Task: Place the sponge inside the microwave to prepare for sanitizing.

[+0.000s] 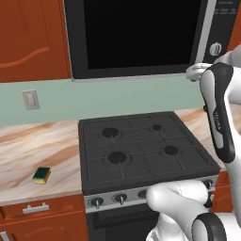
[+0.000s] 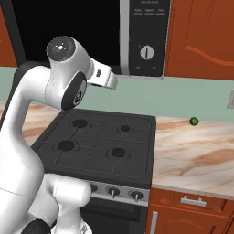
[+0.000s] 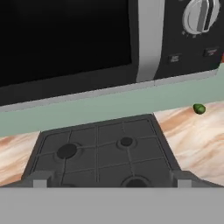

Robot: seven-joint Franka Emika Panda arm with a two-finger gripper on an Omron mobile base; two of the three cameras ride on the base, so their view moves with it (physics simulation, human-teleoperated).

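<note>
Yellow sponge (image 1: 41, 175) lies on the tabletop (image 1: 28, 150) left of the stove (image 1: 141, 146); the spread, empty claw (image 3: 111, 183) should first go to the microwave's handle to open the shut door.

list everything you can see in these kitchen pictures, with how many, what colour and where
yellow block sponge with dark green scrub top: one, on the marble counter left of the stove
black-fronted microwave with dark glass door: one, door shut, above the stove
white round microwave knob: one, on its control panel
black four-burner gas stove: one, between counters
small round green ball: one, on the counter right of the stove, by the wall
grey wall plates: two, pale green wall on the left and right
red-brown wooden cabinets: several, above and below the counter
white robot claw: one, open, empty, pointing at the stove and microwave
</note>
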